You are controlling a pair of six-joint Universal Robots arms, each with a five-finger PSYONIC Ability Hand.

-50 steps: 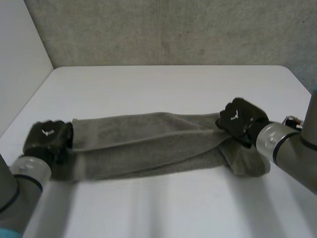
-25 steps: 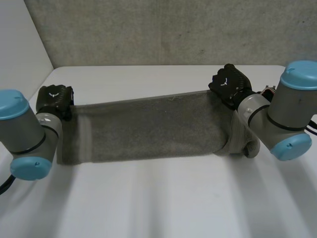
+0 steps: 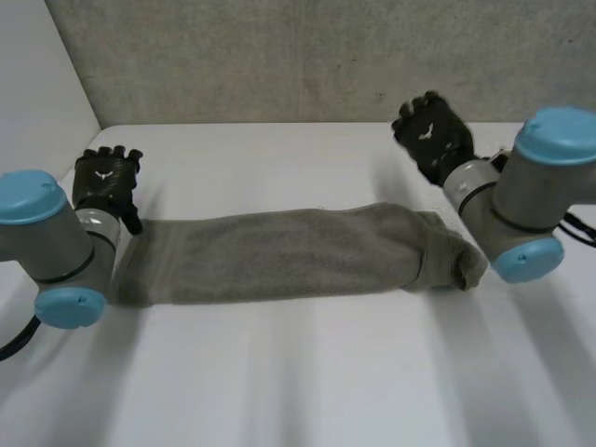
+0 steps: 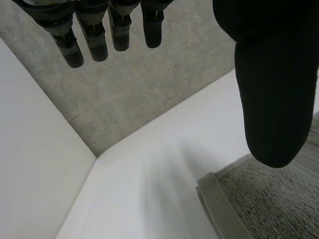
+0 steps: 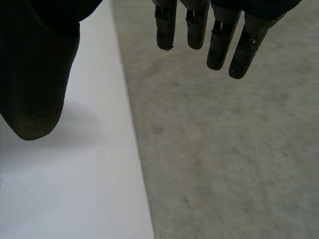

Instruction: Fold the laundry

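Note:
A grey towel [image 3: 298,253] lies folded into a long band across the middle of the white table [image 3: 298,372]. Its right end is bunched into a lump [image 3: 453,261]. My left hand [image 3: 107,182] hovers just past the towel's far left corner, open, fingers [image 4: 94,37] straight and holding nothing. A corner of the towel [image 4: 239,204] lies below that hand's thumb [image 4: 271,84]. My right hand [image 3: 430,135] is raised beyond the towel's right end, near the table's far edge, open and empty, with fingers [image 5: 219,35] spread and thumb [image 5: 37,74] apart.
A grey wall [image 3: 307,56] stands behind the table's far edge. A white panel [image 3: 37,121] closes off the left side. Bare tabletop lies in front of the towel and behind it.
Both hands have let go of the towel's far edge and opened. They have lifted away toward the back. The towel has dropped flat onto the table as a narrower band.

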